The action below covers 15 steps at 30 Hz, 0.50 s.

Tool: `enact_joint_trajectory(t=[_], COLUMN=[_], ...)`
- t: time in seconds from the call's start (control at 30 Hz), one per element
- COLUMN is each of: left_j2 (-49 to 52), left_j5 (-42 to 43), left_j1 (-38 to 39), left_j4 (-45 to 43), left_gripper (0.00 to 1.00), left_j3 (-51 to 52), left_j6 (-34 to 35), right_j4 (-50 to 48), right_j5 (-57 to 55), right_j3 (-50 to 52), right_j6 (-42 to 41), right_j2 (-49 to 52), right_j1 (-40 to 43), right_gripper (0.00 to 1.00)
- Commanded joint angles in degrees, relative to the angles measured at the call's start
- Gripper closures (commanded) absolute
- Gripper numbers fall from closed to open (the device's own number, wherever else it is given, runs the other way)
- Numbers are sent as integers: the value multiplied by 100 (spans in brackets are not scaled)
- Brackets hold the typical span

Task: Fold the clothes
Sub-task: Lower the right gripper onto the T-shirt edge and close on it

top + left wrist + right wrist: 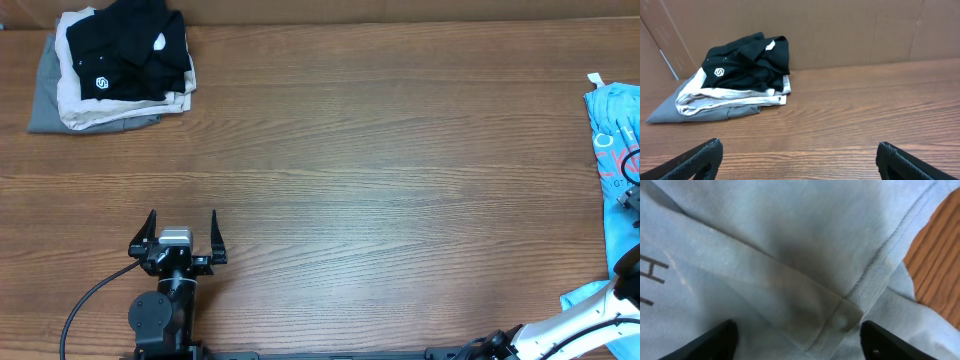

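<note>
The sky-blue T-shirt (615, 135) lies bunched at the table's right edge, white neck tag up, red lettering partly showing, mostly cut off by the frame. In the right wrist view it fills the frame (790, 240), with a sleeve hem and stitched seam right under the fingers. My right gripper (800, 337) is open just above the fabric; in the overhead view only its arm shows at the lower right. My left gripper (182, 235) is open and empty over bare wood at the front left, also in the left wrist view (800, 157).
A stack of folded garments sits at the back left: a black one with a white logo (130, 50) on beige and grey ones (60, 105); it also shows in the left wrist view (740, 65). A cardboard wall (840, 30) stands behind the table.
</note>
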State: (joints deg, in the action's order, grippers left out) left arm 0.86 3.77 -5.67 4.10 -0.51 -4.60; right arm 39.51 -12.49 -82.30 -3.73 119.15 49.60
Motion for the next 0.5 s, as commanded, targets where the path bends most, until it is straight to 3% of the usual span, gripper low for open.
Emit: enact_joint_trajectory(t=[0.0,0.13,0.33,0.47], left_j2=[-55,-55,-55,-55], left_j5=[-61,-61,-61,-61], left_j1=[-33,-33,-33,-33], left_j4=[2,2,2,2], left_gripper=[0,0,0,0], left_j3=[24,24,24,24], left_j6=[31,28,28,31], right_j4=[-35,4,-63,-70], right_j5=[-162,-164,-208,-208], right_j3=[-133,-131,-94,-94], right_j6=[103,109,127,125], right_j2=[-2,31,63,63], right_j1=[-2,-2,-2,-2], right_gripper=[27,36,36,55])
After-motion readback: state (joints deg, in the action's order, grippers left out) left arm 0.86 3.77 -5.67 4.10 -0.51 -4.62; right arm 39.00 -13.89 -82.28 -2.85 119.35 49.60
